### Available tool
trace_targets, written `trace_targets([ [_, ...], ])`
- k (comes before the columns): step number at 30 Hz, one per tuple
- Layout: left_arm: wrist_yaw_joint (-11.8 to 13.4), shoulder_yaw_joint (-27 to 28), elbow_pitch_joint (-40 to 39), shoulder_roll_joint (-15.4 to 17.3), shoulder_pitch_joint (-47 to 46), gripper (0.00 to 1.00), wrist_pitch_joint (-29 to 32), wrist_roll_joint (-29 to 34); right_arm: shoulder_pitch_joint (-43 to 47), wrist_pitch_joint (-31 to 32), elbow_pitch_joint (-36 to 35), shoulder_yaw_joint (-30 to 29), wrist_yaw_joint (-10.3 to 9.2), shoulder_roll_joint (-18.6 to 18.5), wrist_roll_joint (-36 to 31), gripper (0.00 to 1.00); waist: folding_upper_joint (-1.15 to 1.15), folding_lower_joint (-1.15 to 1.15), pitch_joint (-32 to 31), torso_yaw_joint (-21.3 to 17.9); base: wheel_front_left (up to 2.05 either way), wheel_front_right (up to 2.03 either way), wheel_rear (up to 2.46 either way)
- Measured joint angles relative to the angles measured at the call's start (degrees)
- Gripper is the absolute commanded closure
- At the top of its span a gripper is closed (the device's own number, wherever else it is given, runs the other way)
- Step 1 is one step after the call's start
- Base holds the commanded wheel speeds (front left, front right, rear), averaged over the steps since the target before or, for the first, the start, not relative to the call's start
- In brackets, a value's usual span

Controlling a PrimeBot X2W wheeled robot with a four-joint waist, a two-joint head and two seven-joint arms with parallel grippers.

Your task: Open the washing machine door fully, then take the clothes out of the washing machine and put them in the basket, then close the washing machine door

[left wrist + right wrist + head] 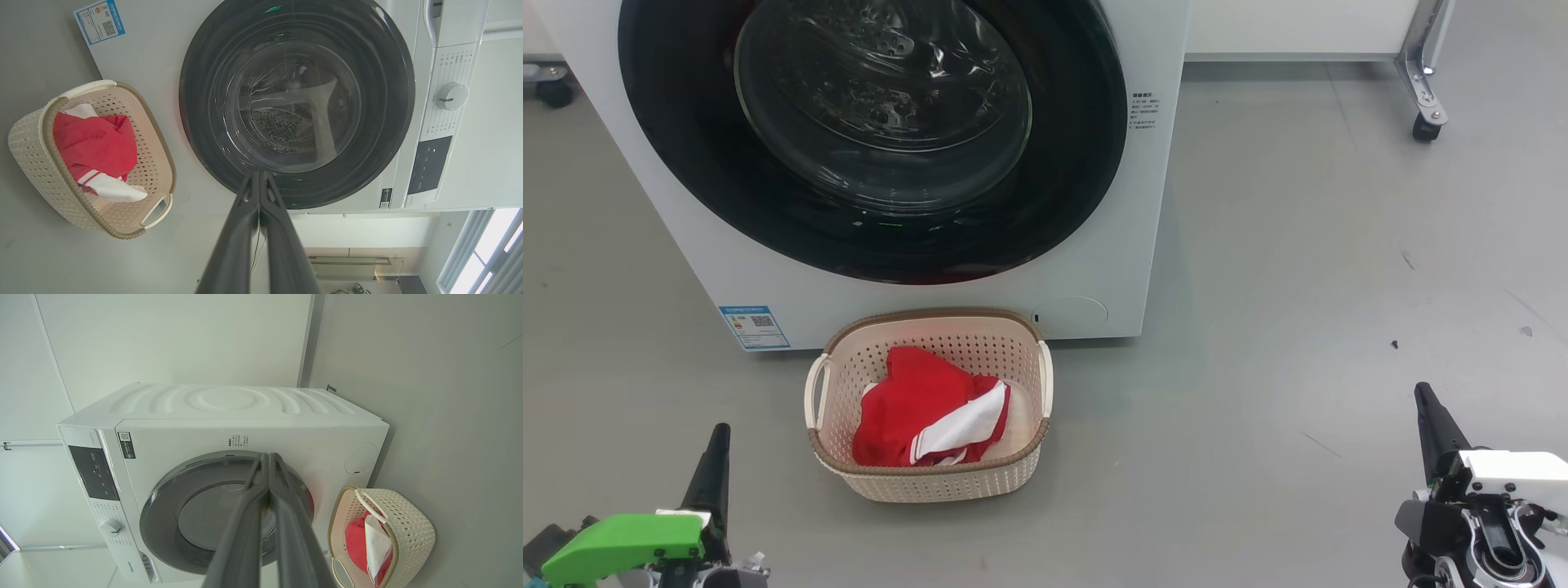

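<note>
Both my grippers are squeezed tight with nothing in them. That makes two: my left gripper [720, 430] and my right gripper [1422, 390], low at each side. I see one washing machine [1094, 278], and its one round door [882, 114] is closed. One basket [931, 315] sits on the floor [1258, 367] just in front of it. One piece of red and white clothes [907, 408] lies inside the basket.

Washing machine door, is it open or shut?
Shut. The door sits flat against the white washing machine, covering the whole hole, with no gap showing.
</note>
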Motion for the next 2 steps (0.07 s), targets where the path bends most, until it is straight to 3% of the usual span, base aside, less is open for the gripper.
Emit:
trace_targets([
  [2, 0.0, 0.02, 0.0, 0.0, 0.0, 1.0, 0.0, 0.0, 0.0, 0.0, 0.0, -0.02, 0.0, 0.0, 0.0, 1.0, 0.0, 0.0, 0.0, 0.0, 0.0, 0.0, 0.0],
])
